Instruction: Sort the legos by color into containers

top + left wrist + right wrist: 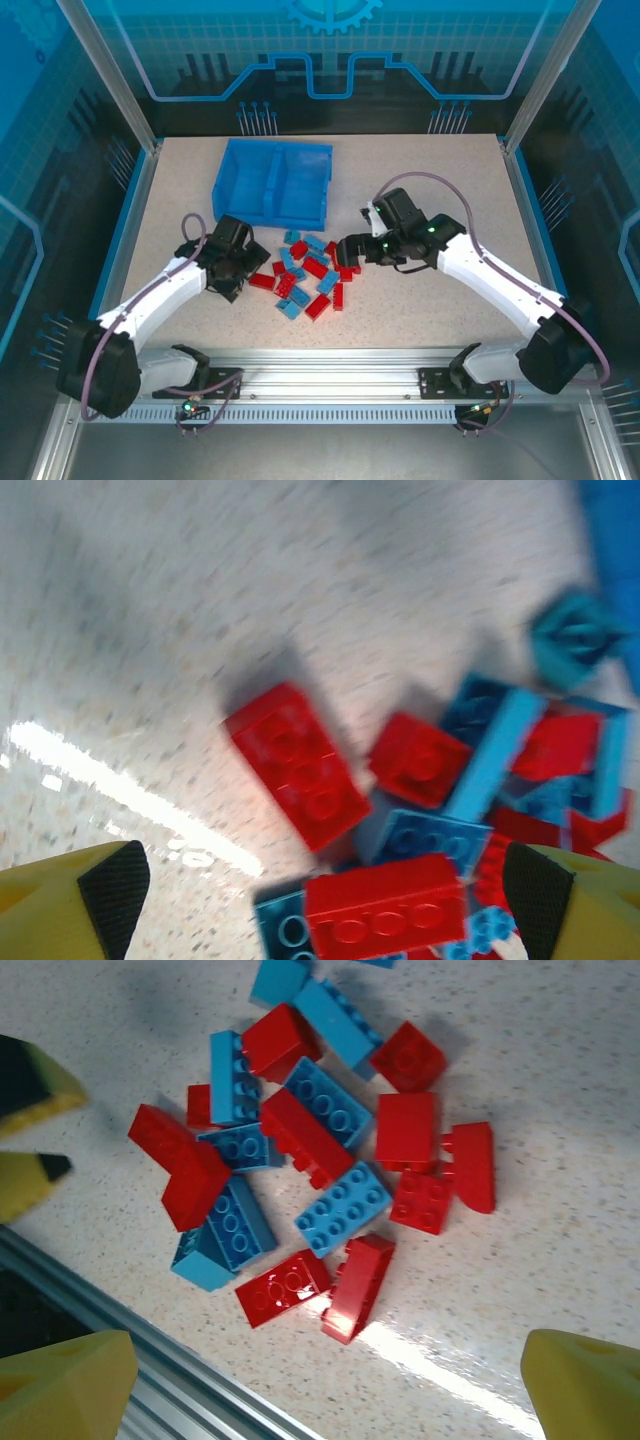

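A pile of red and light blue legos (pixel 305 275) lies on the speckled table in front of the blue two-compartment tray (pixel 232 186). My left gripper (pixel 243 268) hangs open at the pile's left edge. In the left wrist view its gripper (pixel 325 900) spans a red brick (pixel 385 905) lying on a blue one (pixel 430 838), without gripping it. My right gripper (pixel 350 248) is open above the pile's right side. In the right wrist view its gripper (pixel 325 1390) holds nothing, and a red brick (pixel 357 1287) on edge and a flat red brick (pixel 282 1287) lie just beyond it.
The metal rail (pixel 150 1360) at the table's near edge runs close to the pile. The left gripper's yellow fingers (pixel 30 1090) show at the left of the right wrist view. Frame posts (pixel 110 75) and blue walls ring the table.
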